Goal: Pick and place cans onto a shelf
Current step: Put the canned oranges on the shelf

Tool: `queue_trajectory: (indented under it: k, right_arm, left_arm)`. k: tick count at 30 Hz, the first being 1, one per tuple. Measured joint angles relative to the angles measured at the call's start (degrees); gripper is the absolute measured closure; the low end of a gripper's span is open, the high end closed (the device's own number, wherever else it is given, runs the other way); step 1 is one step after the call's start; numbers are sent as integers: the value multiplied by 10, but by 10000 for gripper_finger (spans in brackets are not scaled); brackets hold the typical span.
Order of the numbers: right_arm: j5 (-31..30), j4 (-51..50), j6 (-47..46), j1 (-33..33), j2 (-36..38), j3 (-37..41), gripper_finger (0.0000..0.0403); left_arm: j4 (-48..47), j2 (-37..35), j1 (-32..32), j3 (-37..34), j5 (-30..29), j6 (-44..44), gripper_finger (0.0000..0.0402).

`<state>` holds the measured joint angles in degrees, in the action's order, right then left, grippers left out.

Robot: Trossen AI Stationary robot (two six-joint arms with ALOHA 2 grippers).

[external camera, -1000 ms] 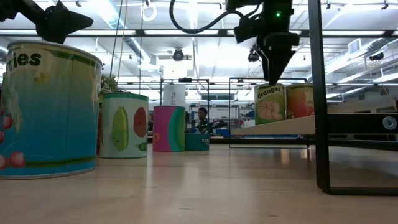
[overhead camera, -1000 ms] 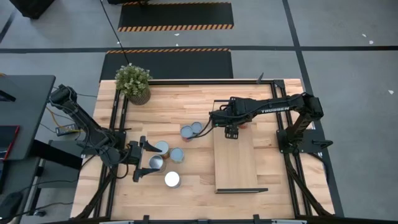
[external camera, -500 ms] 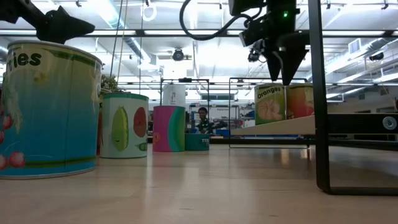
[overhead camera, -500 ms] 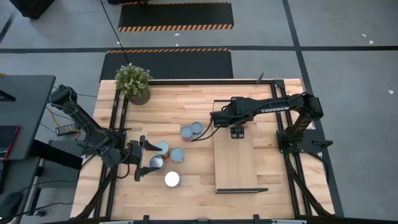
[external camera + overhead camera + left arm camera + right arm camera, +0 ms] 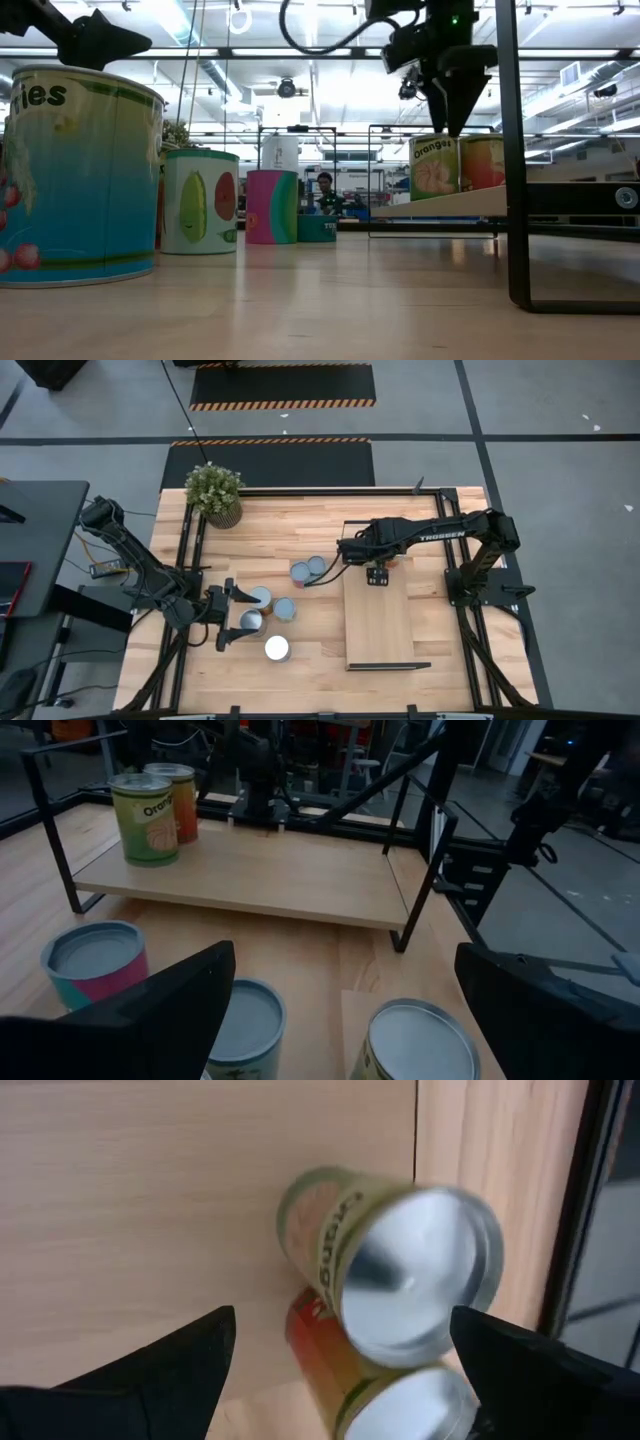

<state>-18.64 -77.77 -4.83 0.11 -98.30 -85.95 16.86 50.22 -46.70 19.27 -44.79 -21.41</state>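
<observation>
The right gripper (image 5: pixel 376 573) hangs over the far end of the shelf (image 5: pixel 378 622), fingers spread wide and holding nothing. Directly below it, in its wrist view, two cans stand side by side on the shelf board: a green-and-orange can (image 5: pixel 395 1265) and a red can (image 5: pixel 395 1365) touching it. In the low view the gripper's fingers (image 5: pixel 455 100) point down just above these two cans (image 5: pixel 434 167), apart from their tops. The left wrist view shows the same pair (image 5: pixel 145 804) upright at one end of the shelf, close to its black frame.

The left gripper (image 5: pixel 233 615) waits high over the table (image 5: pixel 310 660) on the left side, its fingers wide open and empty, with loose cans in front of it. One can (image 5: pixel 251 622) lies between its fingers' tips, another (image 5: pixel 260 598) just beyond, a blue-topped can (image 5: pixel 284 608) beside those, and a white-topped can (image 5: pixel 277 649) nearer the front edge. Two more cans (image 5: pixel 308 569) stand touching each other between this group and the shelf. The left wrist view shows three of the loose cans close up: a pink-and-teal one (image 5: pixel 96 963) and two others with grey lids (image 5: pixel 242 1025).

A plant (image 5: pixel 215 493) sits at the far left corner of the table.
</observation>
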Motion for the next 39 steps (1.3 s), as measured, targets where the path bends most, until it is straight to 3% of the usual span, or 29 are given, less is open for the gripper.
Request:
queue_trajectory:
  k: [8, 23, 39]
  right_arm:
    - [-8, 20, 83, -12, 0, 0, 51]
    - [34, 26, 27, -32, 0, 0, 183]
    - [17, 63, 4, -32, 3, 35, 253]
  left_arm:
    - [0, 0, 0, 0, 0, 1, 17]
    - [0, 0, 0, 0, 0, 1, 17]
    - [0, 0, 0, 0, 0, 0, 17]
